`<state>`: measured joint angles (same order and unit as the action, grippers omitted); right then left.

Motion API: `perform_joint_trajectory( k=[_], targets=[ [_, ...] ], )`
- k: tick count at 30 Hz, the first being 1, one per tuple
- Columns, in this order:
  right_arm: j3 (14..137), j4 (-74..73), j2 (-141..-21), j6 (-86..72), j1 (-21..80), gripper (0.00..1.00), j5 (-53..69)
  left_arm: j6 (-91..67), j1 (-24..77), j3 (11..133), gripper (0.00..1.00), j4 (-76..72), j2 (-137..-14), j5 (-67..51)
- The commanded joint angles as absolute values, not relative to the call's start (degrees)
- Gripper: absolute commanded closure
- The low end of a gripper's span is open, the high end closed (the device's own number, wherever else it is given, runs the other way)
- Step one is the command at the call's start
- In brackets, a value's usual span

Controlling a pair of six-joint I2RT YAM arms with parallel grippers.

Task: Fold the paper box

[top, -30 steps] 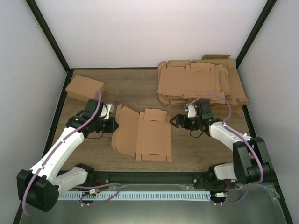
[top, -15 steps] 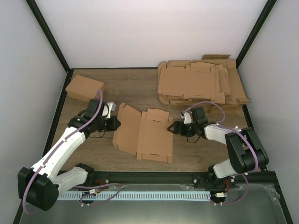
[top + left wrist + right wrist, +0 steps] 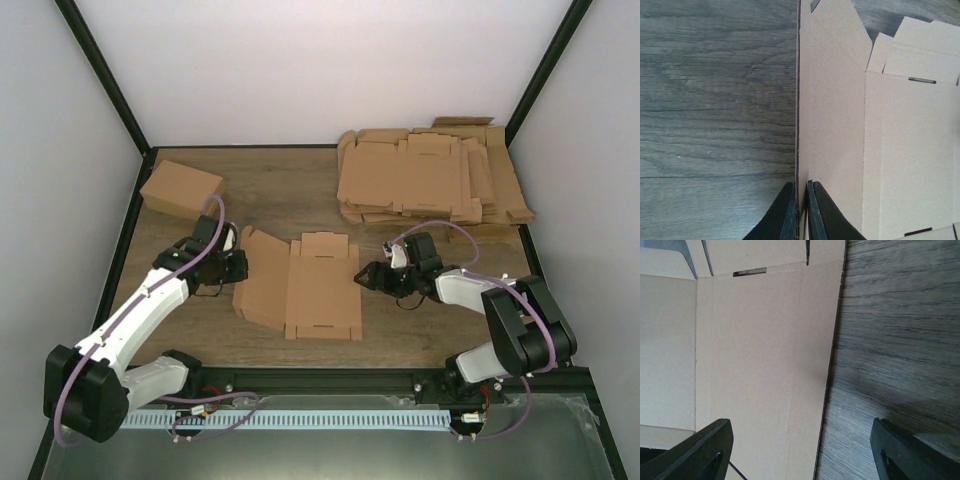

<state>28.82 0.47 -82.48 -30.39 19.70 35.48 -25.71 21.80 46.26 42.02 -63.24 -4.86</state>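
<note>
paper box (image 3: 322, 292): lying between both grippers, left flap tilting up
left gripper (image 3: 800, 189): clamping tight on that flap's edge
right gripper (image 3: 362, 277): gaping wide, gripping nothing, straddling right edge

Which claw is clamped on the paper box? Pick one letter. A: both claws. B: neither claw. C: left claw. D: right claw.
C: the left claw is pinched shut on the raised left flap of the paper box, while the right claw stands wide open at its right edge.
</note>
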Motion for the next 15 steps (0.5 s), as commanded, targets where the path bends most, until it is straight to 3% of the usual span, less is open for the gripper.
perform_joint_trajectory(
  k=[1, 15],
  targets=[
    [27.88, -3.6, -82.38, -31.85, 20.13, 0.21, 33.82, -26.48, 21.95, 46.39, 0.91, 41.94, -64.3, -1.58],
    [27.65, -2.08, -84.74, -34.9, 20.49, 0.28, 40.5, -25.47, 22.11, 46.15, 0.91, 40.71, -68.13, -4.64]
  ],
)
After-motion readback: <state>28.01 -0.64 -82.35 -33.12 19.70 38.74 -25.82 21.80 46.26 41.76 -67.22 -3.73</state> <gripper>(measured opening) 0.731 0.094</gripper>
